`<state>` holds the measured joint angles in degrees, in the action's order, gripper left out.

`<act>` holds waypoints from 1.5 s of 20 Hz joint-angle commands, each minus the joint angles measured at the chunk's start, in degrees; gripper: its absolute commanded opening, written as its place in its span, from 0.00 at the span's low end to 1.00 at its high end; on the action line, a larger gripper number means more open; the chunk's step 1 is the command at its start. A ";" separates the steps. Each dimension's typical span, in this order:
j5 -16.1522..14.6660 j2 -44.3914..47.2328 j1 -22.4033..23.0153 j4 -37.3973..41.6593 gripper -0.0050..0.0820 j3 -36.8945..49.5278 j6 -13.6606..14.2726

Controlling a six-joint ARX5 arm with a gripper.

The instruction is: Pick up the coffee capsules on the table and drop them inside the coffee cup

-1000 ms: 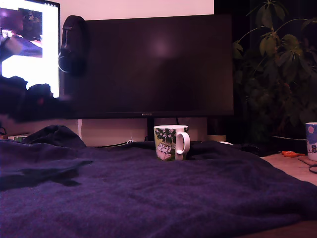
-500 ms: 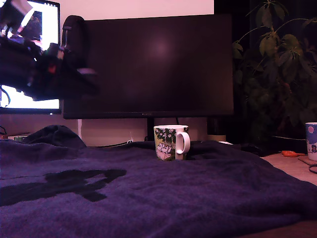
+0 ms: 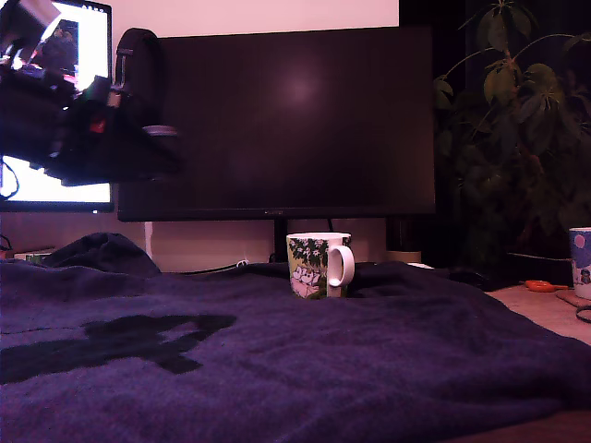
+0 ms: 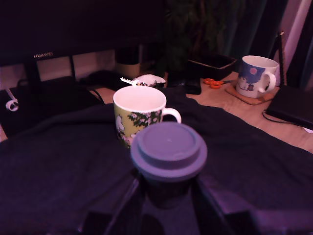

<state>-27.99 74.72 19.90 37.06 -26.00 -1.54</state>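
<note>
The big dark monitor (image 3: 286,120) took up most of the far side of the scene, with a second lit screen (image 3: 65,101) peeking out at the exterior view's left and a leafy plant (image 3: 517,120) off at the exterior view's right. The table (image 3: 554,318) was mostly buried under a fuzzy blue-purple blanket (image 3: 305,360), bare pale wood only showing at the exterior view's right. The arm (image 3: 55,120) hung up high at the exterior view's left, well above the blanket, throwing a dark shadow (image 3: 120,341) on it. The coffee cup (image 3: 319,264) stood upright at the far edge of the blanket, roughly mid-scene under the monitor, handle pointing to the exterior view's right. A pale blue-and-white cup (image 4: 255,76) sat well apart from it on a coaster (image 4: 244,95) on the bare wood, orange scissors (image 4: 212,82) just beside it. In the wrist view the gripper (image 4: 168,191) was closed around a coffee capsule (image 4: 168,152), flat rim facing the camera, sitting just nearer than the coffee cup's open mouth. Couldn't spot a second capsule anywhere.
</note>
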 commanded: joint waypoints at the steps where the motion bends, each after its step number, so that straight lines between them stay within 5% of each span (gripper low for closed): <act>1: 1.14 0.44 0.72 0.68 0.26 -1.92 -0.37; 10: 2.99 10.40 2.51 -0.24 0.26 -13.70 0.02; 30: 1.44 34.03 7.82 -25.92 0.26 -49.70 1.03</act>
<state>-26.48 107.00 27.29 11.35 -74.98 -1.28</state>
